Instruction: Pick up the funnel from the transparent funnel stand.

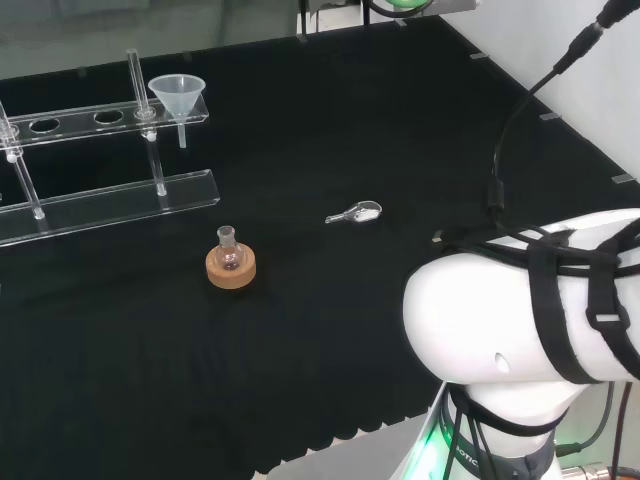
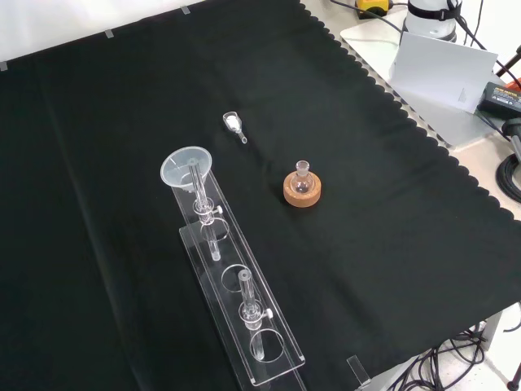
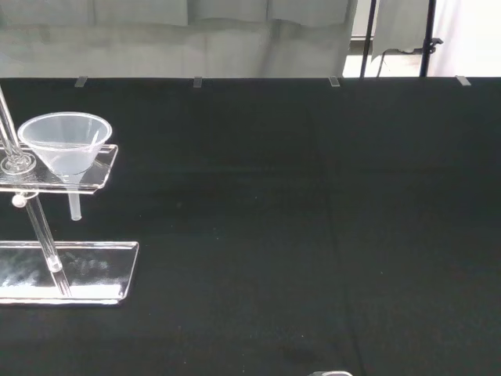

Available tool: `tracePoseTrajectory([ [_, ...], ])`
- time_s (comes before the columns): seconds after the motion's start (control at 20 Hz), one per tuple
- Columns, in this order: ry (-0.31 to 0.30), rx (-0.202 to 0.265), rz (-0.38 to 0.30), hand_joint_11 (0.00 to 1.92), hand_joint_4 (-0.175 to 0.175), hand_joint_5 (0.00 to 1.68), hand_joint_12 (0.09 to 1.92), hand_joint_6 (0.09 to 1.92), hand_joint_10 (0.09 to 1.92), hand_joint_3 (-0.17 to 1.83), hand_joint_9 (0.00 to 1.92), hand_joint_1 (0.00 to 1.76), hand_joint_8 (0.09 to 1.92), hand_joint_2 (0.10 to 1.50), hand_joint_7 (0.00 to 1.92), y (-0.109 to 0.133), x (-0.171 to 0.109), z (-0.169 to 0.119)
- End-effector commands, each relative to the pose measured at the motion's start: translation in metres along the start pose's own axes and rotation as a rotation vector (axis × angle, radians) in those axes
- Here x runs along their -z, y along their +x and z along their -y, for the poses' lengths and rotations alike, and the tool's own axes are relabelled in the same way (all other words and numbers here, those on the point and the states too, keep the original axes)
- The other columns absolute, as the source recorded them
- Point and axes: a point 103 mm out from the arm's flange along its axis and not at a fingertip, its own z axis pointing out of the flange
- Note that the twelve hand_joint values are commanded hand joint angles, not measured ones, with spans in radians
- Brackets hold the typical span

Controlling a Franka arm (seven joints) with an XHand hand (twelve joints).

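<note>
Funnel (image 1: 178, 97) seated in end hole of transparent funnel stand (image 1: 110, 195). Robot hand state: cannot tell. Risk: tipping stand or snagging stem on careless lift.

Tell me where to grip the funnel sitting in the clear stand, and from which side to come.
Grip the funnel by its wide cone, above the funnel stand's top plate; the stem hangs through the end hole. Come from above, probably at the stand's open end, away from the upright rod, then lift straight up.
</note>
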Motion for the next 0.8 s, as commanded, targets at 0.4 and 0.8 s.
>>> tracePoseTrajectory([
  [0.4,-0.038,0.039,-0.033,0.0,0.073,0.0,0.57,0.09,0.09,0.18,0.0,0.17,0.09,0.66,0.0,0.016,-0.008,-0.011],
  [0.8,-0.026,0.095,-0.076,0.0,0.067,0.0,0.47,0.09,0.09,0.14,0.0,0.18,0.09,0.67,0.0,0.038,-0.019,-0.041],
])
